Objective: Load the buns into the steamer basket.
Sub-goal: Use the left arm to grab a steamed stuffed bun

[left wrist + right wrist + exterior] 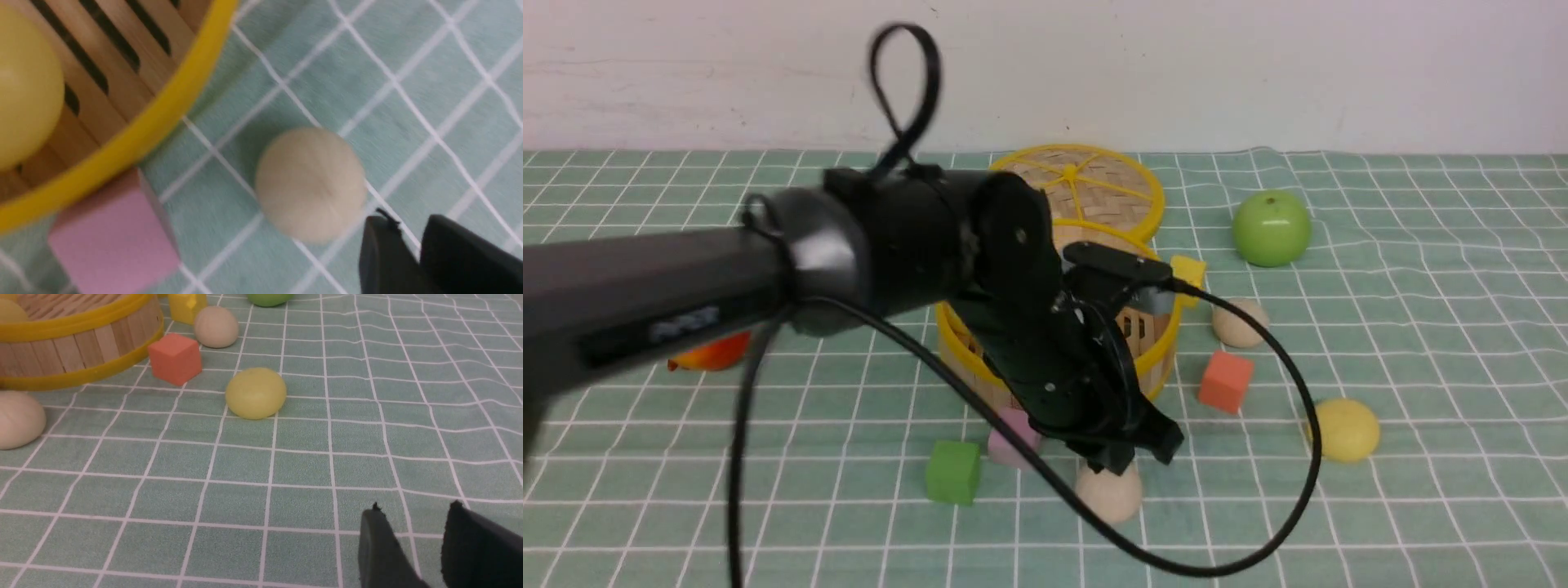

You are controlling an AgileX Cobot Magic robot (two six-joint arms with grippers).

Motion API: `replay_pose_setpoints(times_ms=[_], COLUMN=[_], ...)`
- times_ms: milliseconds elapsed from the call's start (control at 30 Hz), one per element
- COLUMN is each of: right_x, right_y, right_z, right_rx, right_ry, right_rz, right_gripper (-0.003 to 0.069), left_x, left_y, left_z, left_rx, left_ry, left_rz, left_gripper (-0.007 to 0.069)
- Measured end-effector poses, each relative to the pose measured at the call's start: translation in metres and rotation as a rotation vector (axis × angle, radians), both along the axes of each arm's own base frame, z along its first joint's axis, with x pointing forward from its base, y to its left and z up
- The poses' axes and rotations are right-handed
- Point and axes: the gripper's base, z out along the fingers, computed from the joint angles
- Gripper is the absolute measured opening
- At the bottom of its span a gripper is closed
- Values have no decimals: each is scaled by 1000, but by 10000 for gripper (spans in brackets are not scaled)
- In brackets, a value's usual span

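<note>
A beige-white bun [1109,492] lies on the cloth in front of the steamer basket [1152,347]. My left gripper [1134,456] hangs just over this bun [310,183] and a little to one side of it; its fingers stand slightly apart with nothing between them, so my left gripper [406,218] is open. One pale yellow bun [24,85] lies inside the steamer basket [143,126]. Another yellow bun [1346,430] and a second beige bun [1240,322] rest on the cloth to the right. My right gripper [414,507] is open and empty, low over bare cloth, well short of the yellow bun [255,393].
The woven lid [1094,184] leans behind the basket. A green apple [1271,229] sits at the back right. Cubes lie around the basket: pink [1011,445], green [953,471], orange-red [1225,381], yellow [1189,273]. My left arm hides most of the basket and a red object [712,353].
</note>
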Motion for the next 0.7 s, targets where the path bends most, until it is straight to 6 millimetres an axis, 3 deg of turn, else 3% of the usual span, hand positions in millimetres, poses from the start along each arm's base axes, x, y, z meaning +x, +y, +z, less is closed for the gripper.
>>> replay_pose_setpoints(times_ms=[33, 67, 233, 700], right_x=[0, 0, 0, 0], right_y=[0, 0, 0, 0], right_z=[0, 0, 0, 0], right_rx=[0, 0, 0, 0], right_ry=[0, 0, 0, 0], right_rz=[0, 0, 0, 0], right_gripper=[240, 240, 240, 240], left_x=[1, 7, 18, 23], left_y=[-1, -5, -8, -8], left_z=[-1, -9, -21, -39], left_rx=[1, 8, 38, 88], left_ry=[1, -4, -57, -52], left_rz=[0, 0, -10, -26], left_gripper=[180, 242, 300, 274])
